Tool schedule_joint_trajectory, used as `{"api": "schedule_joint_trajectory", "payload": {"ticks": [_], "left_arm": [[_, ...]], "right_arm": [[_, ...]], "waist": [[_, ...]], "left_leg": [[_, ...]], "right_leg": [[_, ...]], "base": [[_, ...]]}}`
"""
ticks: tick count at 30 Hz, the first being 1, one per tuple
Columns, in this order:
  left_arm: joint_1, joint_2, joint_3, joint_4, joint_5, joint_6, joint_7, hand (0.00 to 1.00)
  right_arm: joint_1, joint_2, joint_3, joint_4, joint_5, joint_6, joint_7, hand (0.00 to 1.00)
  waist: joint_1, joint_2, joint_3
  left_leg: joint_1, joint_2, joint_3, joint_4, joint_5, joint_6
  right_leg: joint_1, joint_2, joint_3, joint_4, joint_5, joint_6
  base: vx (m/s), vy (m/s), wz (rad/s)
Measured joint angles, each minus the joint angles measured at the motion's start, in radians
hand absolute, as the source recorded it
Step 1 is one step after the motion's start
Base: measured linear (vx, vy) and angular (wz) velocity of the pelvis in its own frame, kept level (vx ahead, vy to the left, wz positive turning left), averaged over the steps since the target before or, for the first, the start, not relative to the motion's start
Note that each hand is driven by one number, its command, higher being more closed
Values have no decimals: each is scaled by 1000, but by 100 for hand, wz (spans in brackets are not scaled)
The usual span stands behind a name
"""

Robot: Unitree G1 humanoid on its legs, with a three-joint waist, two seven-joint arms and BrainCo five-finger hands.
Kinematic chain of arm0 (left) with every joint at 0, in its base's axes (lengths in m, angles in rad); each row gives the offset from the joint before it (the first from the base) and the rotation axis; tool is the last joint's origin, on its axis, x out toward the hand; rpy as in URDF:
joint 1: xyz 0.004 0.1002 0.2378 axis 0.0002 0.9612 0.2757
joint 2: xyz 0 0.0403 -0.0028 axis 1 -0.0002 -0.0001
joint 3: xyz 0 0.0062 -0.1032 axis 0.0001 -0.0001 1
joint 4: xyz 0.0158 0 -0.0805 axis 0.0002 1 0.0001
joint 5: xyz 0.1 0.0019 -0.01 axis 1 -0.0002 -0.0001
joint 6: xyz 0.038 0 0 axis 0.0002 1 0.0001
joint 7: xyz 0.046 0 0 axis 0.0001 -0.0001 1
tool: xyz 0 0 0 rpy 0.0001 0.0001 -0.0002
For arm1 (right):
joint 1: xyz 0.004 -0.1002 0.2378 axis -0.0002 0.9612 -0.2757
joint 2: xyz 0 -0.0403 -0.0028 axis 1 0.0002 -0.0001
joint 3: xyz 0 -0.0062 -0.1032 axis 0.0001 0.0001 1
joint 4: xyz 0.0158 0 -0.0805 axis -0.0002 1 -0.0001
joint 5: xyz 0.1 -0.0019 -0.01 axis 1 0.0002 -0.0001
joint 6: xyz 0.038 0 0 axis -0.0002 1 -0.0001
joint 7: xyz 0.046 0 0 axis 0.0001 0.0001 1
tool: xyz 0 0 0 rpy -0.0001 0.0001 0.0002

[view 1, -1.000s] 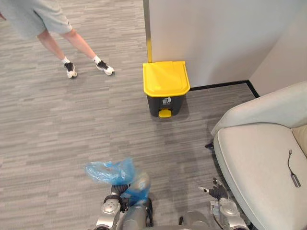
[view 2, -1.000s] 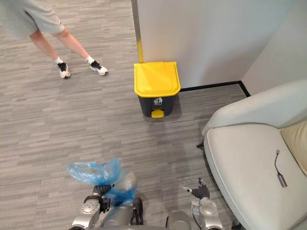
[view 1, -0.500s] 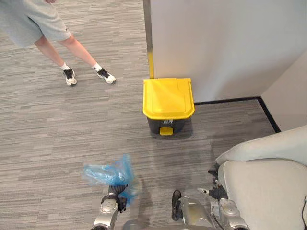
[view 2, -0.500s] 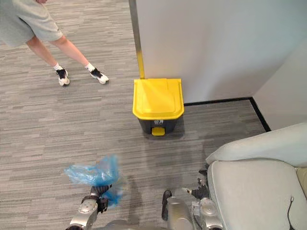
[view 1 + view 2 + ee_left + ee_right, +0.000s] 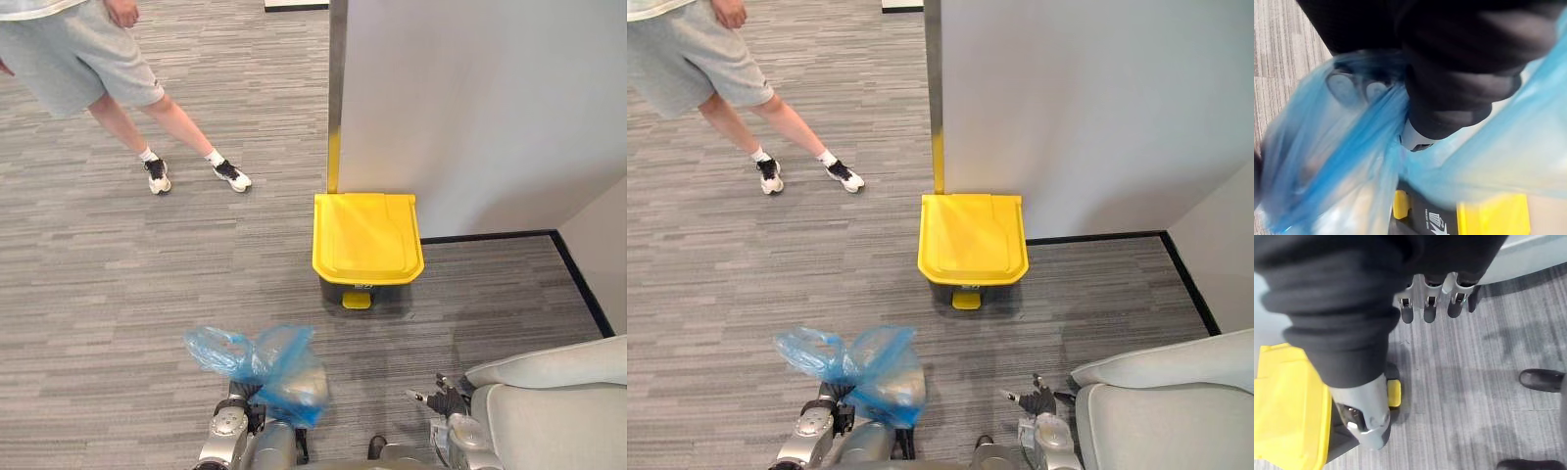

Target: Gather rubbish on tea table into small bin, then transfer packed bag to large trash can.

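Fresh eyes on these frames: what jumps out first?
The yellow-lidded trash can, lid closed, stands against the grey partition straight ahead. Low in front, the left hand grips a bulging blue bag. A person stands on the carpet at upper left.

Grey carpet (image 5: 118, 294), white wall (image 5: 470, 98), pale armchair (image 5: 558, 411)

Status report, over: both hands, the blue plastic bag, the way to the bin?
Left hand shut on translucent blue plastic bag. Right hand open, empty. Yellow-lidded dark pedal bin ahead, lid down. Person stands left of it, well apart.
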Motion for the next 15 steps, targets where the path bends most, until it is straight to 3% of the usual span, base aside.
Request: {"api": "schedule_joint_trajectory", "payload": {"ticks": [1,3,5,7,8,9,11,12,13,15], "left_arm": [[6,5,1,6,0,1,0,100],[10,7,0,17,0,3,0,100],[14,24,-5,16,0,3,1,100],[20,44,-8,15,0,4,2,100],[19,55,-7,15,-1,4,4,100],[14,72,-5,14,-1,4,5,100],[12,85,0,15,-1,4,7,100],[13,88,1,15,-1,3,6,100],[18,94,2,20,-1,0,5,100],[26,65,2,25,-1,1,2,100]], "right_arm": [[-10,1,0,0,-1,-1,1,0],[-18,1,0,0,-2,-1,1,0],[-8,5,0,2,-10,0,2,0],[-11,9,4,4,-10,1,3,0],[-16,7,14,4,-10,0,3,0],[-25,6,15,4,-11,0,3,0],[-25,5,17,3,-11,0,3,0],[-24,3,18,1,-11,-1,2,0],[-6,-1,21,5,-11,-2,2,0],[-20,-20,18,23,-11,-1,0,0]], "waist": [[6,0,0],[1,1,-1],[-7,-12,-1],[-23,-12,-2],[-24,-6,-2],[-25,4,3],[-27,11,7],[-28,6,5],[-36,-16,0],[-36,24,-4]], "left_leg": [[30,-11,16,-2,-40,0],[65,-21,22,-22,-58,7],[139,-58,22,-72,-68,23],[172,-59,18,-76,-77,35],[196,-50,12,-95,-78,36],[214,-29,6,-108,-78,36],[231,-3,-7,-108,-78,35],[250,2,-20,-108,-82,23],[270,-17,-38,-103,-104,-21],[272,22,-63,-96,-115,-38]], "right_leg": [[-10,-13,27,60,-25,25],[-59,-32,42,203,-47,60],[-182,-85,47,514,-39,81],[-235,-92,34,619,-71,51],[-280,-77,12,634,-93,13],[-325,-44,-17,607,-106,-16],[-367,9,-42,511,-101,-27],[-371,34,-54,364,-45,-52],[-350,43,-48,229,138,-119],[-326,82,-55,210,145,-130]], "base": [[192,119,-42],[177,117,-21],[235,111,11],[239,41,19],[267,-20,16],[266,-40,13],[266,-114,20],[362,-167,45],[335,-121,38],[300,-77,-8]]}}
